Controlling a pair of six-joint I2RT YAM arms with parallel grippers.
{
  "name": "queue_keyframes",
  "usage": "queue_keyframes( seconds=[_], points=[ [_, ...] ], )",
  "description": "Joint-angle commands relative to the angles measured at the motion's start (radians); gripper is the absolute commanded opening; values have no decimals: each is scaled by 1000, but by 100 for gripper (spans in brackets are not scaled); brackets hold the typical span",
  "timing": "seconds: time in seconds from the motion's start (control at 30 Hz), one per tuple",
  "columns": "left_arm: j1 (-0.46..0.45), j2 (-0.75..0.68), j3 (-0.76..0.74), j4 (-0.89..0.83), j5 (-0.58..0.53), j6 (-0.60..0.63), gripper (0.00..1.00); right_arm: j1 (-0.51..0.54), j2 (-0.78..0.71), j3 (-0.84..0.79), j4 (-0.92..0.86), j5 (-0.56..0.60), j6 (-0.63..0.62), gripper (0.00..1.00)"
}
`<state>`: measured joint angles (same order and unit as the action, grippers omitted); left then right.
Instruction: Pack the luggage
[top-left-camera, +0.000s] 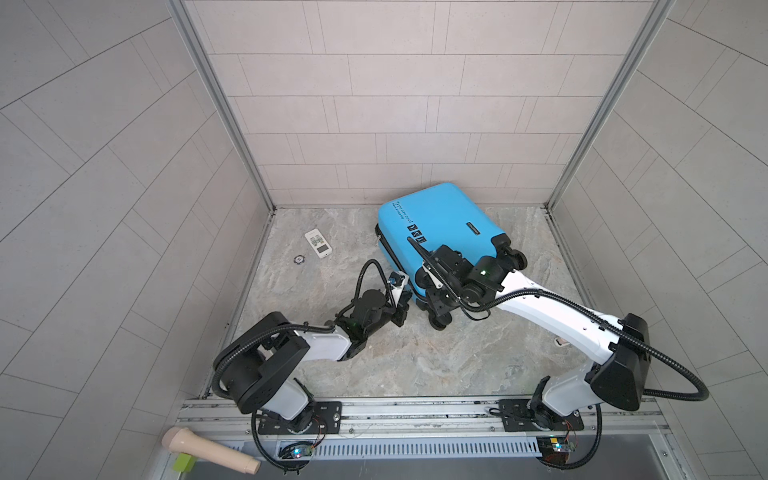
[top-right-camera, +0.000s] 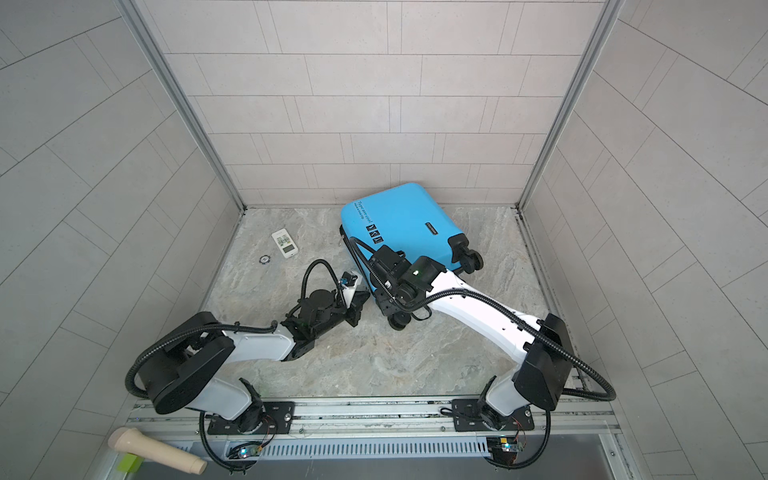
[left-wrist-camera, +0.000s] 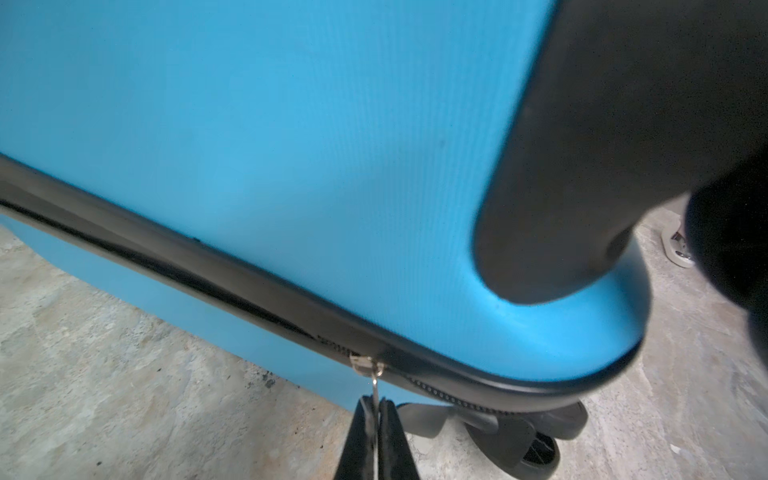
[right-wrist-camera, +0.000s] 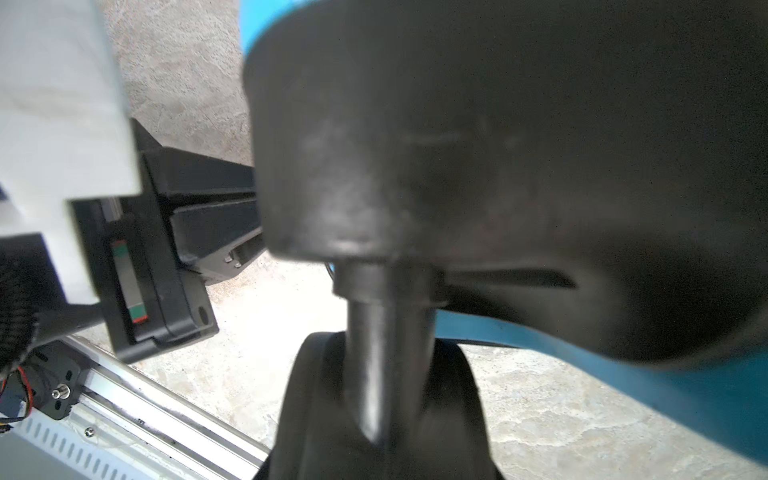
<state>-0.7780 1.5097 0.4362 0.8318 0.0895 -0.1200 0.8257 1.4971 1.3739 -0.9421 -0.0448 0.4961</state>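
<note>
Seemingly the suitcase (top-left-camera: 436, 220) zipper is being worked: zipper pull (left-wrist-camera: 375, 380) pinched by left gripper (left-wrist-camera: 376, 406); state of right gripper (top-left-camera: 434, 299) cannot be told. Steady pull along the near edge is likely needed.

White remote (top-left-camera: 318, 244) near small round disc (top-left-camera: 298, 259); beige tool (top-left-camera: 208, 450) by rail.

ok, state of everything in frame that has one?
Bright-blue hard-shell suitcase: lying flat, shells together, printed side up.
Black zipper band: silver slider near the black wheel; meshed toward the wheel, apparently unzipped the other way.
Left fingers: shut on the zipper pull.
Right fingers: by the same wheel; grip unclear.
White rectangular remote: flat on the floor, buttons up.
</note>
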Motion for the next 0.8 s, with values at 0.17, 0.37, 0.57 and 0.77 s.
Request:
queue_keyframes(
  seconds=[0.17, 0.37, 0.57, 0.77],
  points=[
    [-147, -30, 4, 46, 132, 24, 0, 0, -9, 78, 291, -18, 27, 0],
    [-189, -23, 7, 73, 104, 9, 0, 0, 6, 43, 343, -59, 61, 0],
    [-229, -16, -12, 115, 77, -2, 0, -22, -18, -51, 413, -86, 104, 0],
    [-233, -50, -42, 90, 95, 5, 0, -75, -90, -50, 379, -116, 65, 0]
  ],
)
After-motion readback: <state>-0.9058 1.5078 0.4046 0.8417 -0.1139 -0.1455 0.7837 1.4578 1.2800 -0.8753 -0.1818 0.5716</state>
